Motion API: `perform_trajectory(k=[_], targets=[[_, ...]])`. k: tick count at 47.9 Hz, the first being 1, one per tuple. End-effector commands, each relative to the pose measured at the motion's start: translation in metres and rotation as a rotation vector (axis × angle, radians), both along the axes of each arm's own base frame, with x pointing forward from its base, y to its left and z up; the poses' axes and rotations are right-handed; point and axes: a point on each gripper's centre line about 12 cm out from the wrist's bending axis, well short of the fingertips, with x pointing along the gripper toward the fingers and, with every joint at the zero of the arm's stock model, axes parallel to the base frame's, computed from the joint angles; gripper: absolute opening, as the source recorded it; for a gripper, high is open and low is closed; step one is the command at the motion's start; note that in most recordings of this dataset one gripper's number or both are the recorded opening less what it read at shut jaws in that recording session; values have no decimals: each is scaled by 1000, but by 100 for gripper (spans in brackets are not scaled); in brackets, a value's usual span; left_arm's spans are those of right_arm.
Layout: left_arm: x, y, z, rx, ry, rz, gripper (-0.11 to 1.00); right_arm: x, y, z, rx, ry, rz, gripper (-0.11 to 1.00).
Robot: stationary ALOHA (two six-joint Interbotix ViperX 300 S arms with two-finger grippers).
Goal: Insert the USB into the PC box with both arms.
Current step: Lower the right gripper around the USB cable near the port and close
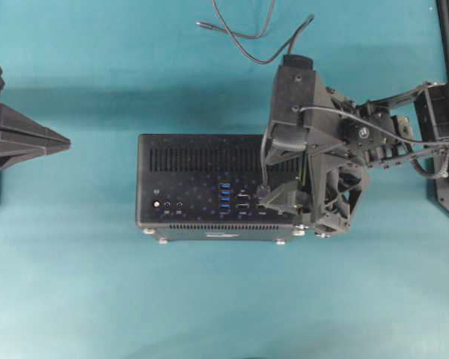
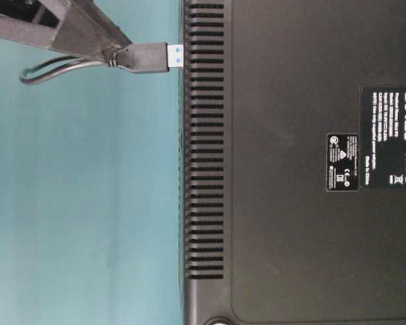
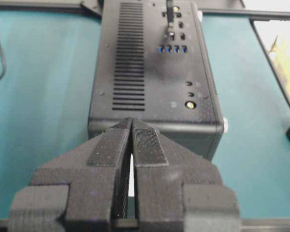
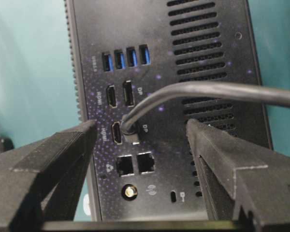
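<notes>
Right wrist view: right gripper (image 4: 140,145) spread wide around USB (image 4: 129,129) plugged into PC box (image 4: 222,96); left gripper (image 3: 131,145) pressed together out of view.

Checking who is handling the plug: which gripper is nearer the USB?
Right. The right gripper stands open around the USB on the PC box; the left gripper sits shut off the box's far end.
</notes>
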Motion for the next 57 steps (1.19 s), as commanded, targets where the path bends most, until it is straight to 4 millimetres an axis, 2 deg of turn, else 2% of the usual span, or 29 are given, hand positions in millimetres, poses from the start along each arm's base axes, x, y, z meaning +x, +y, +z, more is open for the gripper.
perform_trajectory(k=[1,14,27,48,57], targets=[[0,0,5,-1,-15,-1,0,3,1,11,8,-33,-4,79],[-1,0,5,1,-15,0,0,6,2,10,8,-45,-2,73],[-1,0,3,-3,-9,1,0,6,2,9,6,-43,0,59],[-4,0,1,-4,-12,-1,0,7,2,11,8,-45,1,48],[-4,0,2,-5,-17,1,0,8,3,10,10,-42,4,37]])
